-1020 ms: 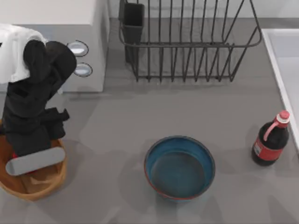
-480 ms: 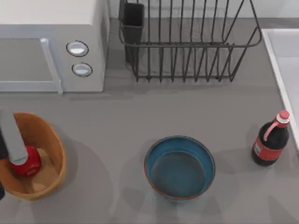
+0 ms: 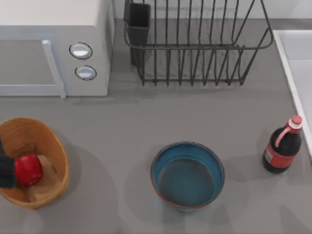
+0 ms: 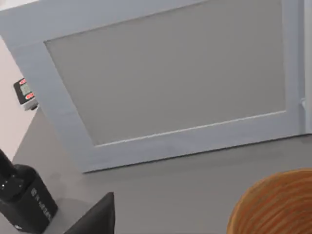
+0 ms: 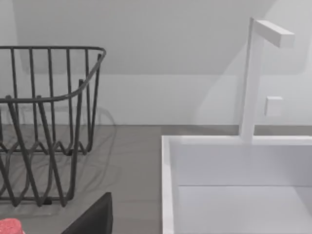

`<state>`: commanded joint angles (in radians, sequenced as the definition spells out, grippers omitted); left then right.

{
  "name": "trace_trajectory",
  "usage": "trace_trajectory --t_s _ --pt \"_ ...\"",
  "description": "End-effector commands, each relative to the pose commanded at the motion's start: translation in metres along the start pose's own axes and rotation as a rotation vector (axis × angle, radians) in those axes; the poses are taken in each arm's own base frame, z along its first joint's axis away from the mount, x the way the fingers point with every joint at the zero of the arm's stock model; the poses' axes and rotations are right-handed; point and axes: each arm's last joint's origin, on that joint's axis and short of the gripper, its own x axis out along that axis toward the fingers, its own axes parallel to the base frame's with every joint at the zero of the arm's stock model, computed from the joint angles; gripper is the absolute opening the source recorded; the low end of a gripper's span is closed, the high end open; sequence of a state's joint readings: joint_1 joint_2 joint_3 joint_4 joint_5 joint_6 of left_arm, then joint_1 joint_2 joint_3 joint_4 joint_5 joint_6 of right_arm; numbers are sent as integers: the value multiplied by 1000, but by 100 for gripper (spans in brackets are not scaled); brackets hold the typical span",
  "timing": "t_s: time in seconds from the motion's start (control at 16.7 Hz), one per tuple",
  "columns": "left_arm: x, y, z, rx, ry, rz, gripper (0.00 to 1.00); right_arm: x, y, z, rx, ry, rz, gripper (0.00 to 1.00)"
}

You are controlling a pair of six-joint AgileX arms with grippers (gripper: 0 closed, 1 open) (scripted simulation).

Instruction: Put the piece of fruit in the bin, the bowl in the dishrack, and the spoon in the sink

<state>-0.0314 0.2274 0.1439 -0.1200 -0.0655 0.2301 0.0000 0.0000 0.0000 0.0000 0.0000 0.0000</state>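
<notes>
The red fruit [image 3: 28, 170] now lies inside the orange basket [image 3: 54, 146] at the table's left edge, and the left arm, which a moment ago stood over the basket, has pulled away; only a dark bit of it [image 3: 6, 171] remains at the edge beside the fruit. Whether its fingers are open or closed, I cannot tell (the fruit seems to rest on its own).

So the first step looks done. The blue bowl [image 3: 187, 174] stands empty in the middle, well apart from the dish rack [image 3: 195, 48] behind it. The sink [image 3: 292, 68] is at the right edge, near the dark bottle [image 3: 282, 147]. The bowl is probably next.
</notes>
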Motion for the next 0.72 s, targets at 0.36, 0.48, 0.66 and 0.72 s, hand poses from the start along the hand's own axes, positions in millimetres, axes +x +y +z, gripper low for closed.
trace_trajectory --t_s 0.36,0.48,0.66,0.72 --pt "-5 -3 -20 -237 -205 -10 100 0 0 0 0 0 0 100" --pt "-5 -3 -20 -239 -206 -11 100 0 0 0 0 0 0 100" --pt "-5 -3 -20 -239 -206 -11 100 0 0 0 0 0 0 100" --pt "-5 -3 -20 -239 -206 -11 100 0 0 0 0 0 0 100"
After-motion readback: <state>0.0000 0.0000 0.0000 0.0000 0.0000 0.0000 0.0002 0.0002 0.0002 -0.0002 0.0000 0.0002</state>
